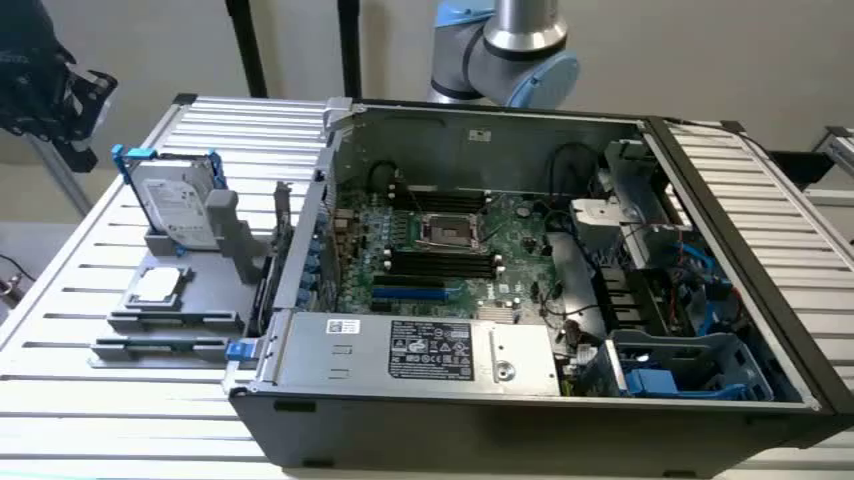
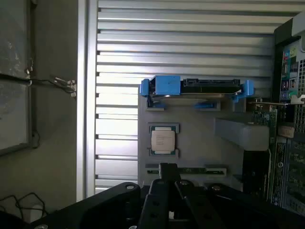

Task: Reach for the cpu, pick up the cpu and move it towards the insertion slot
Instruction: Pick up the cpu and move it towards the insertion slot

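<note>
I am a single robot arm (image 1: 514, 45), rising behind an open computer case (image 1: 534, 440) that lies on a slatted metal table (image 1: 67, 300).

The cpu (image 2: 163, 140), a small square chip with a shiny silver top, lies flat outside the case. It sits in a shallow pocket of a grey holder (image 2: 200, 143), which stands just beside the case on the exterior view's left.

In the wrist view my pincer (image 2: 167, 168) is a dark shape whose tip lines up with a thin green memory stick (image 2: 188, 170) lying in the same holder. The tip is high above the table, well away from the cpu. The pincer is together.

Other things share the holder beside the case:
- A silver hard drive (image 1: 174, 205) in a blue frame stands on edge.
- A tall grey post (image 1: 230, 235) rises between the cpu and the case.
- An upright green card (image 2: 263, 117) stands right against the outside of the case wall.

The post, the card and the case wall all stand between the cpu and the inside of the case.

Inside the case lies a green motherboard (image 1: 521, 235). Near its middle is the socket (image 1: 445, 232), a square silver frame around a dark centre. Long black and blue memory slots (image 1: 434, 262) run close beside the socket. A silver power supply (image 1: 420, 350) with a black label fills the near edge of the case. Black and blue cables (image 1: 667, 270) crowd the side of the case on the exterior view's right.
</note>
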